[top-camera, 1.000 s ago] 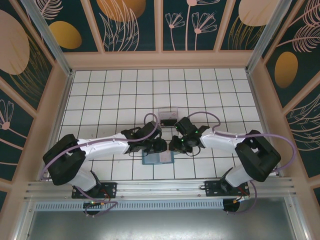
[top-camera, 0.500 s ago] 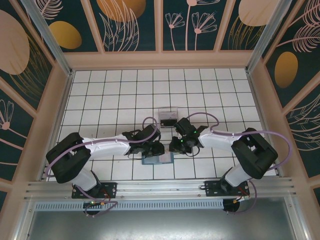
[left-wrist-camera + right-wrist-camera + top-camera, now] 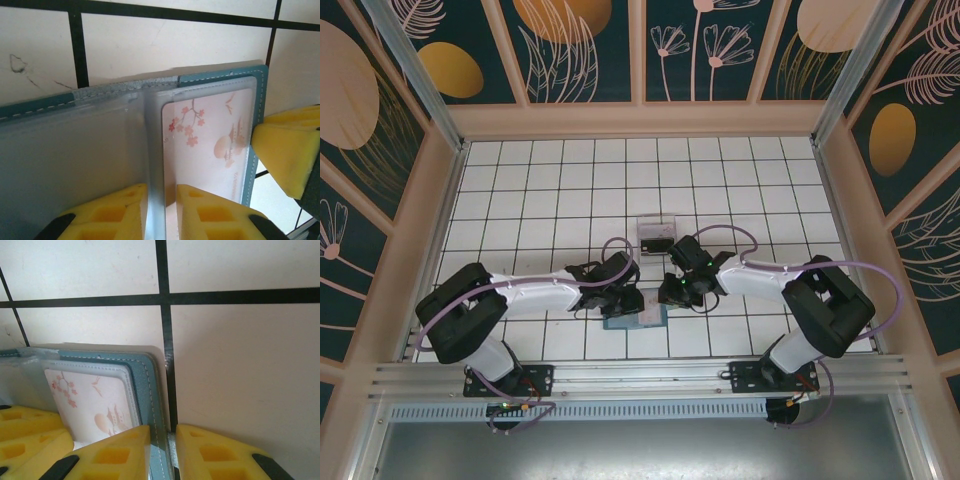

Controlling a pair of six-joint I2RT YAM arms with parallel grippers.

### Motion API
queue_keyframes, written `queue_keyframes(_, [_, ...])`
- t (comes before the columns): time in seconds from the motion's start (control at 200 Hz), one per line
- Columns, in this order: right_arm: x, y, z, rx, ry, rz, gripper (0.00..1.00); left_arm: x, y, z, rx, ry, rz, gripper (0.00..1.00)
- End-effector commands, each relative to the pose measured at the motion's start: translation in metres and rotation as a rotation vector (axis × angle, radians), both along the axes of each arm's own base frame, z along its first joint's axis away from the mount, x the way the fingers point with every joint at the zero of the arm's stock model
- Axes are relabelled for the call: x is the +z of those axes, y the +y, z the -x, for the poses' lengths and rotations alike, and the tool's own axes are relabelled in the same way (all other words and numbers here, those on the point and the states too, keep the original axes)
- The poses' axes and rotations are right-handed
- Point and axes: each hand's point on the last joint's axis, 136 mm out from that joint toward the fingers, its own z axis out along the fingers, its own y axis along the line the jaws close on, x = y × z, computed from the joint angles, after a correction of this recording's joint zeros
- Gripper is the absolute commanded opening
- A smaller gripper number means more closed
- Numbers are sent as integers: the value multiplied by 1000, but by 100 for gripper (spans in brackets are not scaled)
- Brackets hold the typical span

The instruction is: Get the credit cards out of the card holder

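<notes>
Fingers of the left gripper (image 3: 160, 194), at the bottom edge of its wrist view, stand almost together, pinching nothing, over a flat clear sleeve leaf (image 3: 151, 150) of the card holder (image 3: 634, 320). The holder lies open on the tiled table (image 3: 540, 190), low in the centre of the top view. Just right of the leaf, a pale, blossom-printed credit card (image 3: 210, 145) sits inside its pocket. Further right, the right gripper (image 3: 162, 432) is closed to a slit on the holder's teal cover edge.

The left grip seems to have neither plastic nor card, so a pull would likely leave the card inside. The thin cover could slip from the right fingers, and the whole holder would then rise. The two sets of pads work close together and may collide.
</notes>
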Motion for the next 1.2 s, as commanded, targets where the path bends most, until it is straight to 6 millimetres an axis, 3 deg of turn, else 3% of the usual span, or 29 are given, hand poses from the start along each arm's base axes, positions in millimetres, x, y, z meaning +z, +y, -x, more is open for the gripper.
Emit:
queue_keyframes(0.0, [-14, -7, 7, 17, 23, 53, 23, -10, 7, 1, 16, 17, -36, 23])
queue_keyframes(0.64, [-15, -8, 8, 15, 27, 57, 22, -13, 29, 5, 33, 8, -115, 17])
queue_keyframes(0.906, [-12, -7, 7, 14, 24, 56, 22, 4, 27, -3, 53, -35, -89, 16])
queue_keyframes(1.076, [2, -2, 2, 14, -4, 46, 24, 25, 13, -13, 63, -73, -12, 20])
queue_keyframes(1.196, [12, 1, -1, 15, -24, 36, 25, 28, 11, -16, 69, -72, 14, 21])
